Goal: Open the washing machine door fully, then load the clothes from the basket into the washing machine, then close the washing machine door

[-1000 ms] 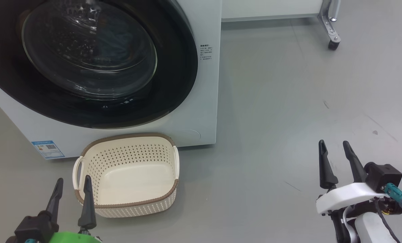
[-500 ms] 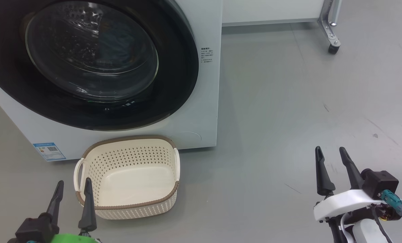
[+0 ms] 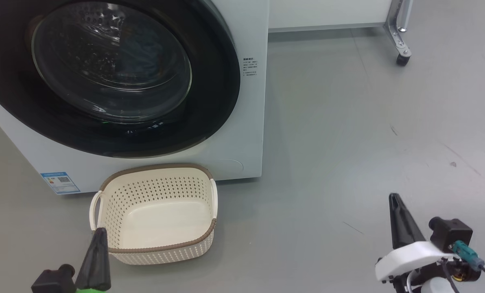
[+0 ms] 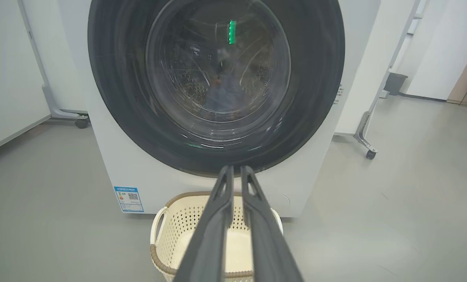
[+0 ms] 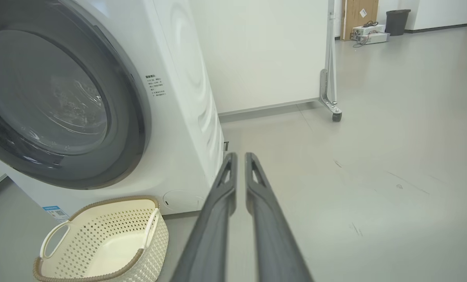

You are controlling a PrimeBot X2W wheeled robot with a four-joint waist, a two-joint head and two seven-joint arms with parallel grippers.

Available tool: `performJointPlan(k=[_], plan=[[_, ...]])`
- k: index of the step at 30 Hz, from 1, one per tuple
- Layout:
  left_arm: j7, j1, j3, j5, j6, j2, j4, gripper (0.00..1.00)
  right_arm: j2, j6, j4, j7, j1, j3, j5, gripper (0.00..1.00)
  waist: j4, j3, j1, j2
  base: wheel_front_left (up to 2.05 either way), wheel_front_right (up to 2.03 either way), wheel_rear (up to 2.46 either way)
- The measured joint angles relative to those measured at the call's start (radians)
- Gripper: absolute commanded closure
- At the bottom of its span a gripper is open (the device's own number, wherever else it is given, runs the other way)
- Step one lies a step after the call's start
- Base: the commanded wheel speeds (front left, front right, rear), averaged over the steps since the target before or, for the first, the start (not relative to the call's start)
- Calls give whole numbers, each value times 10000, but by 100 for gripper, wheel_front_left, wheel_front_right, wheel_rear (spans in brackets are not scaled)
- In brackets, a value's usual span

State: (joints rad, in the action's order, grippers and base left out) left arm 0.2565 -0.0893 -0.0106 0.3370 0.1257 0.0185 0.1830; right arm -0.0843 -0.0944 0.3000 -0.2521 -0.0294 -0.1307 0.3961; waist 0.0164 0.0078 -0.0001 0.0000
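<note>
The door [image 3: 116, 73] sat shut on the washing machine [image 3: 250, 122], filling the upper left of the head view, and the basket [image 3: 165, 254] stood on the floor [image 3: 348, 142] just in front, lower left of centre. The left gripper [image 3: 99, 231] hung at the basket's near corner, bottom left, fingers narrow and pinching nothing. The right gripper [image 3: 394, 197] hung at the lower right, well apart, just as narrow and holding nothing.

Grey floor [image 3: 348, 122], white wheeled partition [image 5: 265, 58], dark bin [image 5: 399, 16]
</note>
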Motion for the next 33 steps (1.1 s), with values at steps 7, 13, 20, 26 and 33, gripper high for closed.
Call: performJointPlan(k=[7, 13, 20, 26, 33], plan=[[-6, -187, -79, 198, 0, -67, 345, 100, 176, 0, 395, 104, 380, 27, 217, 100, -4, -3, 0, 0, 0, 0, 0], [-107, -186, -142, 934, -2, -67, 313, 100, 178, 0, 405, 320, 375, 245, 972, 100, -13, -5, 0, 0, 0, 0, 0], [-368, -167, -123, 2050, 0, -65, 307, 100, 194, -4, 403, 594, 366, 401, 1870, 100, -27, -8, 0, 0, 0, 0, 0], [-575, -142, -71, 2755, -2, -63, 307, 100, 207, -10, 399, 821, 337, 583, 2543, 100, -39, -10, 0, 0, 0, 0, 0], [-809, -113, -12, 3695, -2, -35, 320, 100, 222, -12, 382, 1108, 297, 779, 3359, 100, -52, -14, 0, 0, 0, 0, 0]])
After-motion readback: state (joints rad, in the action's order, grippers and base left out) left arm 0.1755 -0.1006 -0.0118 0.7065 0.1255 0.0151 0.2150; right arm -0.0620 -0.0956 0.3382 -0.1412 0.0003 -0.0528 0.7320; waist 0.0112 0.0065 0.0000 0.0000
